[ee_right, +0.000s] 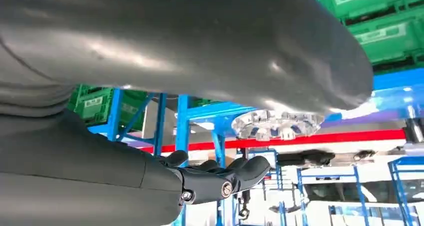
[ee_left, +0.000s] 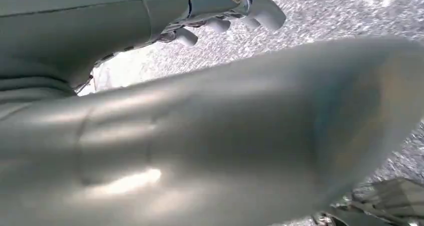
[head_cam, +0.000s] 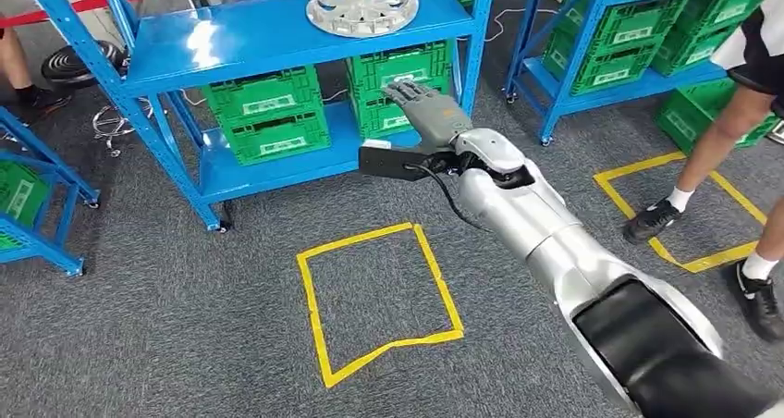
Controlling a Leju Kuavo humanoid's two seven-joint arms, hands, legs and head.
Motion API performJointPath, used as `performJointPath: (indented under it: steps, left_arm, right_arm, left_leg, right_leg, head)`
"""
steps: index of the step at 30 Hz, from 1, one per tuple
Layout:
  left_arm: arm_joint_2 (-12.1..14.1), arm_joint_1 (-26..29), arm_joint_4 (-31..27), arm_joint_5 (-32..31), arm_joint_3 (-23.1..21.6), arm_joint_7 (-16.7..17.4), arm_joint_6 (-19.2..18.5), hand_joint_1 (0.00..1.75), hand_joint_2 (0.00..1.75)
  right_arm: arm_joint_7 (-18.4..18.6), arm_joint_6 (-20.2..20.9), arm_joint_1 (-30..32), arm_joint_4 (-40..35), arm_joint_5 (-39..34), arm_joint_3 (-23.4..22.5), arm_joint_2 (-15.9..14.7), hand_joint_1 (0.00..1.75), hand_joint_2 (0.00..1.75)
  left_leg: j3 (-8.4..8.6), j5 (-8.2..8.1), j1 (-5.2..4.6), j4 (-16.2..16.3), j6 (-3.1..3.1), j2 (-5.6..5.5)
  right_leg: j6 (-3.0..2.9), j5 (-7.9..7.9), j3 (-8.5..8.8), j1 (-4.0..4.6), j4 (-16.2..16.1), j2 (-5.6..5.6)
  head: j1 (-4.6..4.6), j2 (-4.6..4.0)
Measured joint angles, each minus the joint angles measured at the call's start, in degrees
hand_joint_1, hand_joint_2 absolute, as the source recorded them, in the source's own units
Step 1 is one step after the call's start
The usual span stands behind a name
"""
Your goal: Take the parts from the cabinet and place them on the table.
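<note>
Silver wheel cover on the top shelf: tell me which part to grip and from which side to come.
Grip the near rim of the silver wheel cover, coming from the front of the blue shelf. It lies flat near the front edge, so the rim is the exposed part, and the spoked openings probably give fingers purchase. The right robot hand hangs open below and in front of it.

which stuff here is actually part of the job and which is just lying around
Part of the job:
- round silver spoked metal part on the top shelf
- blue metal shelving cabinet that holds it
- right hand, raised in front of the cabinet, fingers apart, holding nothing

Just lying about:
- green plastic crates on the lower shelves
- yellow tape square on the grey carpet
- person standing at the right
</note>
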Motion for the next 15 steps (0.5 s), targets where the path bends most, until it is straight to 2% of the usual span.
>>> performJointPath:
  steps: [1,2,3,4,6,10,14,15]
  left_arm:
    - [0.02,-0.02,-0.07,-0.15,0.0,0.0,0.0,0.0,0.0]
    - [0.04,-0.04,-0.07,-0.35,0.0,-0.02,0.02,0.0,0.0]
    - [-0.02,-0.12,-0.07,-0.42,0.0,-0.04,0.02,0.0,0.0]
    - [-0.11,-0.16,-0.04,-0.52,-0.02,-0.07,0.0,0.0,0.0]
    - [-0.35,-0.05,-0.04,-0.68,-0.02,-0.04,0.04,0.0,0.0]
    - [-0.44,-0.18,-0.09,-0.9,-0.02,-0.15,0.07,0.0,0.0]
    - [-0.52,-0.19,-0.09,-0.92,-0.02,-0.48,0.11,0.0,0.0]
    - [-0.52,-0.19,-0.09,-0.92,-0.02,-0.5,0.13,0.0,0.0]
  right_arm:
    - [0.53,-0.2,-0.14,0.0,0.0,0.04,0.0,0.0,0.0]
    - [1.35,-0.44,-0.27,0.02,0.0,0.04,0.0,0.0,0.0]
    - [2.15,-0.7,-0.5,0.11,0.04,0.04,-0.02,0.0,0.0]
    - [2.65,-0.85,-0.63,0.26,0.17,0.04,0.0,0.0,0.0]
    - [2.91,-1.09,-0.65,0.53,0.2,0.04,-0.02,0.0,0.0]
    - [2.93,-1.29,-0.88,0.94,0.2,0.04,-0.02,0.0,0.0]
    - [2.71,-1.36,-0.97,1.42,0.17,0.07,0.0,0.0,0.0]
    - [2.65,-1.36,-0.97,1.49,0.17,0.07,0.0,0.0,0.0]
  left_leg:
    - [2.44,2.8,0.02,-5.43,0.12,0.26]
    - [3.75,3.01,-0.03,-8.74,0.27,0.68]
    - [4.59,2.5,-0.4,-9.78,0.43,0.64]
    - [4.35,2.61,-0.1,-9.64,0.93,0.5]
    - [4.32,2.83,-0.05,-9.84,0.85,0.35]
    - [4.32,2.81,-0.16,-9.84,1.59,0.07]
    - [4.27,2.87,-0.23,-9.82,1.9,0.11]
    - [4.26,2.89,-0.27,-9.81,1.92,0.11]
  right_leg:
    - [0.24,-0.17,0.05,-0.03,0.19,-0.11]
    - [0.52,-0.34,0.01,-0.02,0.34,-0.25]
    - [0.8,-0.45,-0.35,0.43,0.66,-0.22]
    - [1.09,-0.25,-0.51,0.53,0.44,-0.22]
    - [-0.26,-0.1,-0.44,0.78,0.41,-0.19]
    - [0.23,0.21,0.09,0.78,-0.39,-0.4]
    - [0.89,0.51,0.19,0.73,-0.77,-0.39]
    - [1.27,0.52,0.19,0.68,-0.8,-0.39]
  head:
    - [-0.02,0.0]
    - [0.0,0.0]
    - [-0.13,0.0]
    - [0.0,0.0]
    - [0.11,-0.02]
    - [0.09,0.0]
    - [0.09,0.0]
    - [0.09,0.0]
